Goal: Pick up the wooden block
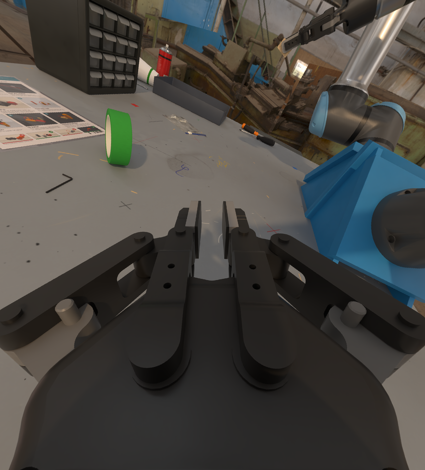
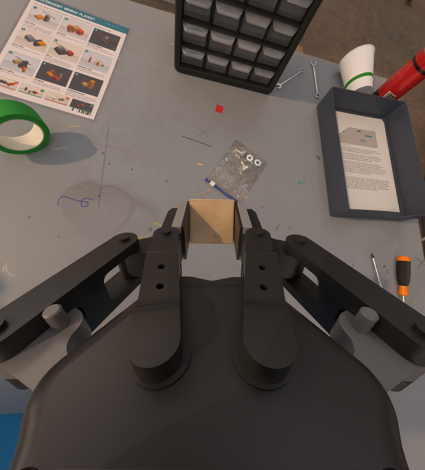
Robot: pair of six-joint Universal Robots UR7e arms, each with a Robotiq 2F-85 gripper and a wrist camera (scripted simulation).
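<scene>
Wooden block (image 2: 211, 221), one, gripped by right end effector (image 2: 211, 222); left end effector (image 1: 212, 216) narrowly parted, empty.

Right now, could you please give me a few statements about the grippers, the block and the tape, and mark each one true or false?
1. The right gripper holds the wooden block between its fingers. True.
2. The left gripper holds the green tape roll. False: it holds nothing, and the tape stands on edge on the table.
3. The block rests on the table. False: it is lifted well above it.
4. The grey tray holds a printed sheet. True.
</scene>
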